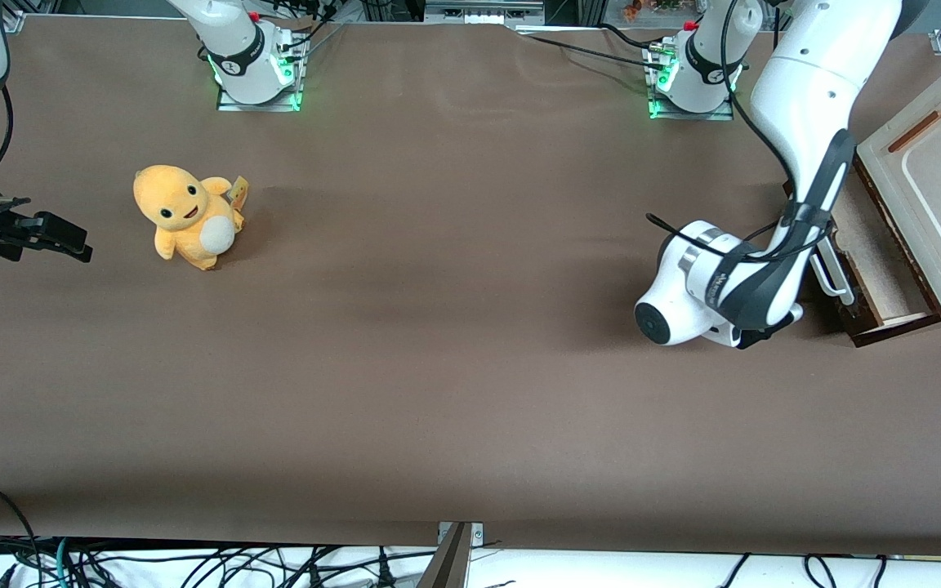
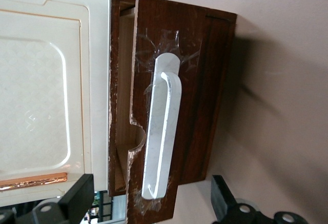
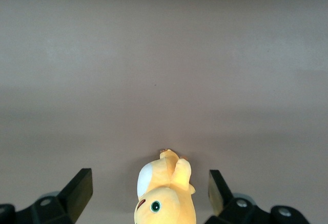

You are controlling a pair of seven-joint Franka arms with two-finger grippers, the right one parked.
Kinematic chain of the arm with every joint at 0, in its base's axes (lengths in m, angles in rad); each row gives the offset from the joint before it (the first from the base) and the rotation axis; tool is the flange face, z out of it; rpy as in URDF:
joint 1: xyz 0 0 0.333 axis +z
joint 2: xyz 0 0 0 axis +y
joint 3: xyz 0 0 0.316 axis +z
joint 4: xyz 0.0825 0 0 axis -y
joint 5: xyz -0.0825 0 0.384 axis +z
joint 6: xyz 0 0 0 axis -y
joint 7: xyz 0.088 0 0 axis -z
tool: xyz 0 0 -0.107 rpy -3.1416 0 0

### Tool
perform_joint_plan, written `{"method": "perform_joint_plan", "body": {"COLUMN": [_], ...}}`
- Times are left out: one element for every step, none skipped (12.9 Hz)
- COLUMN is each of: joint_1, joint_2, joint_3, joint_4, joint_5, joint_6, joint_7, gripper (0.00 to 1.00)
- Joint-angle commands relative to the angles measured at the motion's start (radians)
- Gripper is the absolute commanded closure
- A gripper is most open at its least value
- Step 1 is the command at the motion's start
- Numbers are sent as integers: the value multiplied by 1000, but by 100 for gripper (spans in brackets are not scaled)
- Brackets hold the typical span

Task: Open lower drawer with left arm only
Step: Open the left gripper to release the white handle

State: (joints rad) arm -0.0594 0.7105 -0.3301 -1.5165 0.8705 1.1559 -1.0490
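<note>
In front of the cabinet (image 1: 940,175), toward the working arm's end of the table (image 1: 438,367), the left arm (image 1: 805,155) reaches down from its base and folds at the dark-banded elbow, so that the white wrist (image 1: 683,286) lies low and nearly level above the table with a black cable looped over it; the gripper (image 2: 148,203) points straight at the lower drawer (image 1: 871,253), and its two black fingers (image 2: 77,198) stand spread wide, one to each side of the white bar handle (image 2: 161,131), touching nothing and holding nothing; in the wrist view the handle runs lengthwise between the fingertips, mounted on the dark brown wood front (image 2: 200,96), whose surface is scuffed and patched with clear tape; the drawer is pulled partway out of the cabinet, its pale inside (image 1: 867,237) showing between the front and the cream panel (image 2: 41,96) with the orange-brown strip handle (image 2: 33,181); in the front view the gripper itself is hidden by the wrist and elbow, just beside the drawer front; well apart, toward the parked arm's end of the table, a yellow plush toy (image 1: 189,214) lies on the table.
</note>
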Motion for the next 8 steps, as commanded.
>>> {"method": "perform_joint_plan", "body": {"joint_1": [-14, -14, -16, -16, -19, -19, -19, -19], "joint_2": [-72, -92, -111, -118, -124, -131, -149, -170], "joint_3": [5, 5, 5, 5, 5, 5, 6, 11], "joint_4": [45, 59, 71, 97, 133, 168, 189, 194], "joint_5": [-73, -88, -100, -114, -132, -154, -189, -220], "joint_6": [-2, -4, -2, -2, 2, 13, 30, 50], "joint_7": [146, 186, 226, 272, 326, 378, 427, 467], "gripper": [0, 0, 0, 0, 0, 0, 0, 0]}}
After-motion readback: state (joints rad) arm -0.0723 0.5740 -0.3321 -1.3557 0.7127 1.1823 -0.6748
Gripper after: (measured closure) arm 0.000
